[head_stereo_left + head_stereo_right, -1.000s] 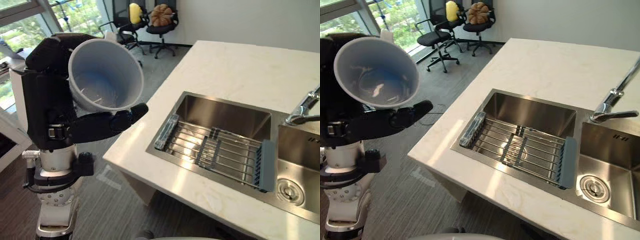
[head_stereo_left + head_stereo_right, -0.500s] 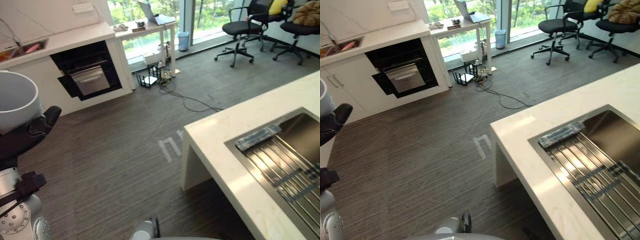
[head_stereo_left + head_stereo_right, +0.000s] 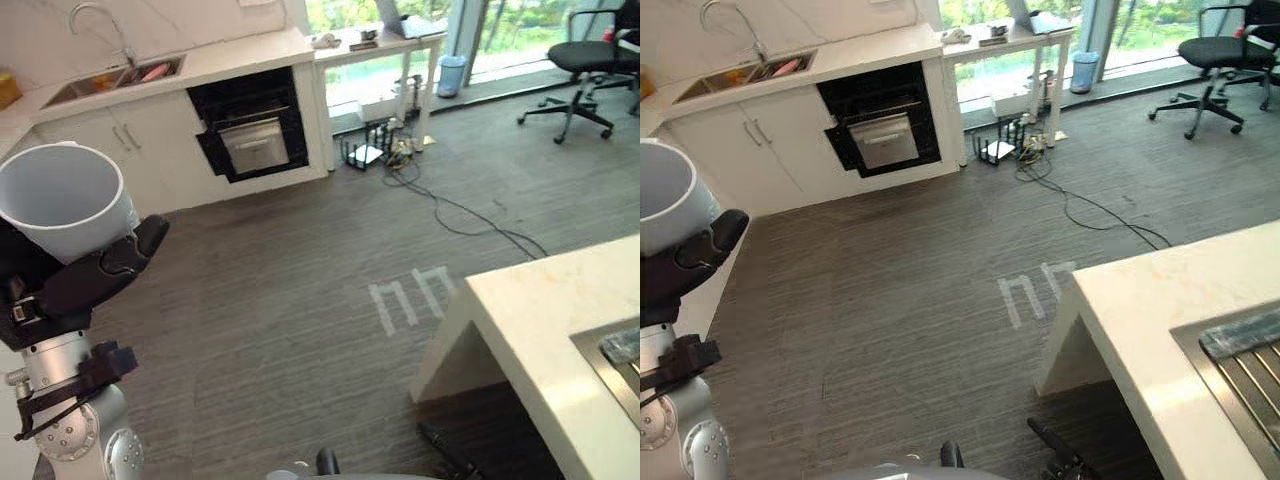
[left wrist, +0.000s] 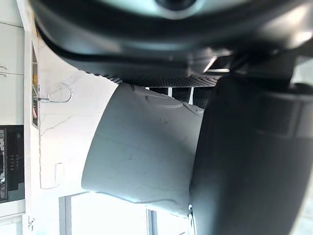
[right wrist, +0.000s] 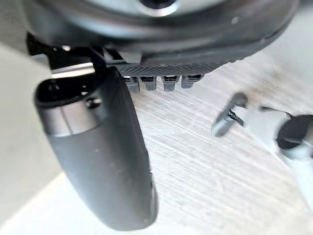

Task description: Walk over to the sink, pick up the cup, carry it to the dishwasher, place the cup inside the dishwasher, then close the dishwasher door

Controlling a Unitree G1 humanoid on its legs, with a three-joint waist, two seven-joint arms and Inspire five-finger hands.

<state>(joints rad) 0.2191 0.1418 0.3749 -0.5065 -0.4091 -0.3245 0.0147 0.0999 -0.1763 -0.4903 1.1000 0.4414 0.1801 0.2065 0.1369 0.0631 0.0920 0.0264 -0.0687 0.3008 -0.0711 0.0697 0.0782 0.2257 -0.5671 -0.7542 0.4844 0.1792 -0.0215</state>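
Observation:
A pale grey cup [image 3: 65,200] stands upright in my left hand [image 3: 90,275] at the left, mouth up, with dark fingers and thumb curled round its lower wall. Up close, the left wrist view shows the cup [image 4: 142,156] pressed against the hand [image 4: 244,161]. The black dishwasher [image 3: 250,130] is set in the white far counter across the floor; its door looks tipped open with a silvery inner face. The island counter [image 3: 560,330] with the sink [image 3: 1240,370] is at the lower right. My right hand [image 5: 102,161] hangs over the floor, thumb straight, holding nothing.
The far counter has a second sink and tap [image 3: 110,75]. A small table [image 3: 385,35], an office chair [image 3: 590,70] and loose cables [image 3: 450,215] lie beyond the dishwasher. White marks [image 3: 410,295] are on the wide grey floor between island and counter.
The whole view has swung left, away from the sink island towards the floor and the far counter. The cup stays held in my left hand.

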